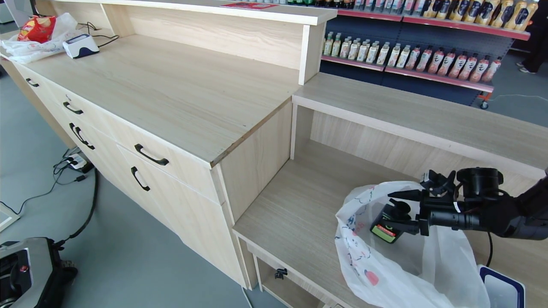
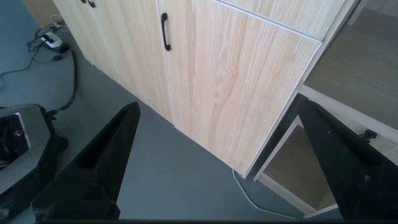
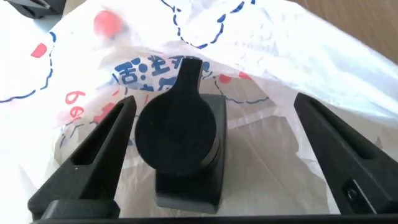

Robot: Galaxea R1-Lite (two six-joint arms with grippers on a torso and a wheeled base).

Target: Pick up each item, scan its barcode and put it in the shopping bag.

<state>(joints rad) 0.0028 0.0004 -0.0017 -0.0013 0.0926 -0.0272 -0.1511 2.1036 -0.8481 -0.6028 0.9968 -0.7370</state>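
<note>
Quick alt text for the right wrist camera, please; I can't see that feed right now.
A black item with a round cap sits inside the white printed shopping bag, directly in front of the right gripper, whose jaws are spread open on either side of it. The bag's plastic surrounds the item.

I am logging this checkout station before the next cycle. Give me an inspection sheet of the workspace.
Surface: light wood counter, with a lower shelf to its right.
Job's things: shopping bag open on the lower shelf; black item with a green and red label inside its opening; scanner at the counter's far left corner.
Clutter: white plastic bag holding a red snack pack, beside the scanner; blue-and-white device by the shopping bag, kind unclear.
Grippers: right end effector open, fingers either side of the black item, apart from it; left end effector open, above the floor.
Cables: cable from the scanner; power strip and leads on the floor.
Surroundings: shelves of bottles behind.
</note>
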